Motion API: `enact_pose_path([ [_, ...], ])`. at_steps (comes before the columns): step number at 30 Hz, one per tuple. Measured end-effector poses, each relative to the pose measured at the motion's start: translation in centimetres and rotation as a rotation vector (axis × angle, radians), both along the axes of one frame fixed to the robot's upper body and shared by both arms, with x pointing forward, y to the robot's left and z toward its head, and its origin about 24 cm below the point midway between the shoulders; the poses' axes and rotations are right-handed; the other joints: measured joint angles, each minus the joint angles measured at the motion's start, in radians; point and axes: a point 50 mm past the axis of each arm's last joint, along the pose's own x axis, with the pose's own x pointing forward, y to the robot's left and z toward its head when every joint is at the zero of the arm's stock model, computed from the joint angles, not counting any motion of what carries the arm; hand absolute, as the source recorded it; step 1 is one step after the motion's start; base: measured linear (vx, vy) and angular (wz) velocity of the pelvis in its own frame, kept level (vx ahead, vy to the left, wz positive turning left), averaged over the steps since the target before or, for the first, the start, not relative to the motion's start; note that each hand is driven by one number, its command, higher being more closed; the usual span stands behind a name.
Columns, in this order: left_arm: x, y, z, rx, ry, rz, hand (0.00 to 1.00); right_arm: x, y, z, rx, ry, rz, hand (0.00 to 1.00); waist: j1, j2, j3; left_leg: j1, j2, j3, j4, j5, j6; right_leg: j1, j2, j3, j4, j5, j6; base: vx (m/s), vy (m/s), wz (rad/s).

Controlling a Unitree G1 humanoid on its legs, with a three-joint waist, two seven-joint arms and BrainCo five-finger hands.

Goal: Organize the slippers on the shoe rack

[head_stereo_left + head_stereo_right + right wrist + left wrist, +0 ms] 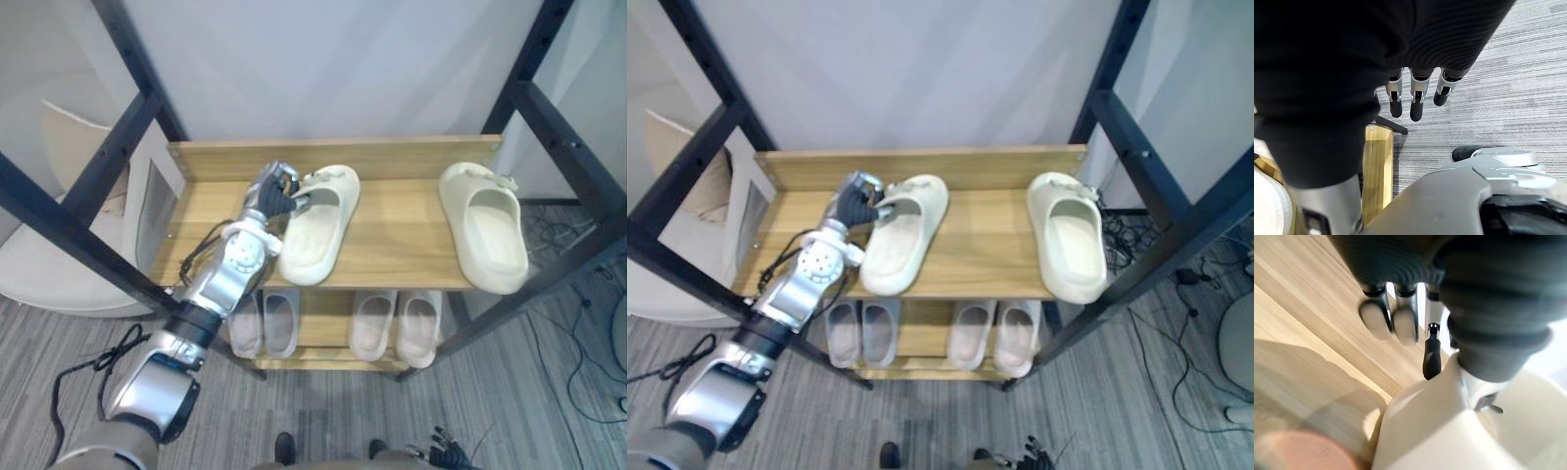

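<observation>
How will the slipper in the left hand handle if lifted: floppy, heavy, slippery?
Probably stiff: the slipper looks thick and moulded in one piece. Likely light for its size, being foam-like. The left hand seems to pinch only its strap edge, so the long sole may swing down when lifted off the shelf.

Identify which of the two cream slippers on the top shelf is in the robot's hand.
The left-hand cream slipper, lying askew: the left hand pinches its strap end. The other cream slipper lies untouched at the shelf's right end.
</observation>
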Motion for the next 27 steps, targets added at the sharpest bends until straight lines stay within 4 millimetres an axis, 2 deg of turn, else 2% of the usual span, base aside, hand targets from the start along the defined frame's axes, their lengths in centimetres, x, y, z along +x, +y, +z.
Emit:
enact_pose_path([
  [7, 0.0, -0.5, -0.2, -0.034, 0.019, -0.006, 1.0, 0.0, -0.2, 0.0, 0.005, -0.002, -0.018, 0.0, -0.004, 0.008, 0.005, 0.002, -0.002, -0.001, 0.001, 0.001, 0.001, 0.006, -0.001, -0.001, -0.007, 0.004, 0.0, 0.0, 0.0, 0.0],
  [19, -0.3, -3.9, -0.2, -0.077, 0.036, -0.104, 1.0, 0.3, -0.8, 0.2, -0.011, -0.008, -0.012, 0.0, -0.009, 0.035, 0.02, 0.008, -0.003, 0.001, 0.012, 0.001, 0.002, 0.013, -0.002, 0.003, -0.002, 0.004, 0.0, 0.0, 0.0, 0.0],
  [27, 0.4, -4.5, -0.8, -0.069, 0.078, -0.092, 1.0, 0.5, -1.0, 0.3, -0.018, -0.017, -0.01, 0.0, -0.015, 0.053, 0.024, 0.017, 0.0, 0.02, 0.015, 0.001, 0.002, 0.01, -0.001, 0.025, 0.008, 0.006, 0.001, -0.02, 0.0, -0.07],
])
